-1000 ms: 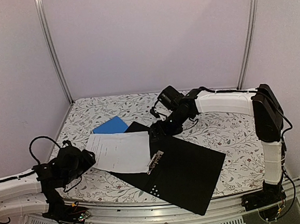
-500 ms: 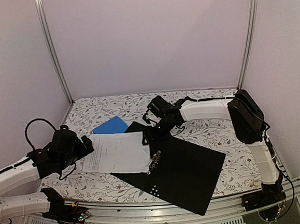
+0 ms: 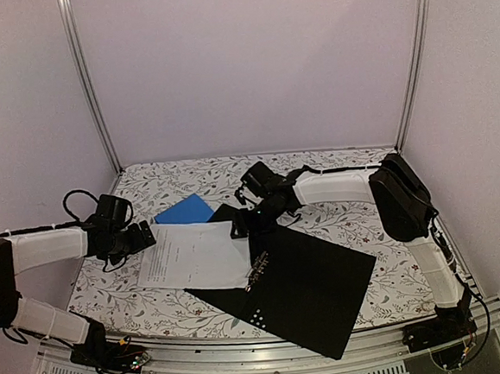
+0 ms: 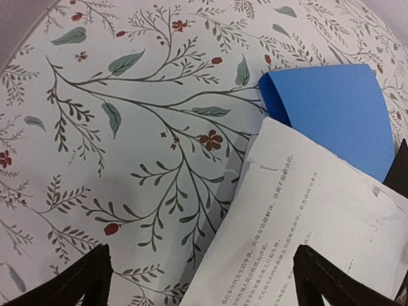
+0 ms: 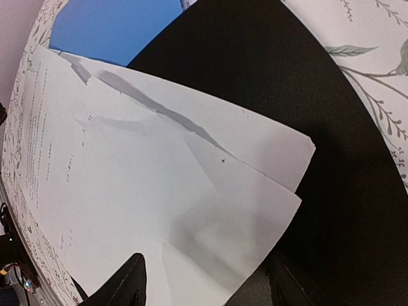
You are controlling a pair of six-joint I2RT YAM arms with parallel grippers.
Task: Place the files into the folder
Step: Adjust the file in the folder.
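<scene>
The folder (image 3: pixel 314 290) lies open on the table, black inside up, with its metal clip (image 3: pixel 261 269) near the middle. The two white files (image 3: pixel 199 253) overlap, partly on the folder's left half and partly on the tablecloth. My left gripper (image 3: pixel 141 237) is open at the files' left edge; in the left wrist view it (image 4: pixel 204 290) straddles the printed sheets (image 4: pixel 319 217). My right gripper (image 3: pixel 241 226) is open over the files' far right corner; in the right wrist view it (image 5: pixel 204 290) hovers above the two fanned sheets (image 5: pixel 159 185) on the black folder (image 5: pixel 299 83).
A smaller plain blue folder (image 3: pixel 185 211) lies behind the files, partly under them, and shows in both wrist views (image 4: pixel 331 108) (image 5: pixel 115 29). The floral tablecloth (image 3: pixel 356 213) covers the table. Metal posts stand at the back corners.
My left arm has swung forward, bringing its gripper to the files' left edge. My right gripper has moved left and down onto the files' far right corner.
</scene>
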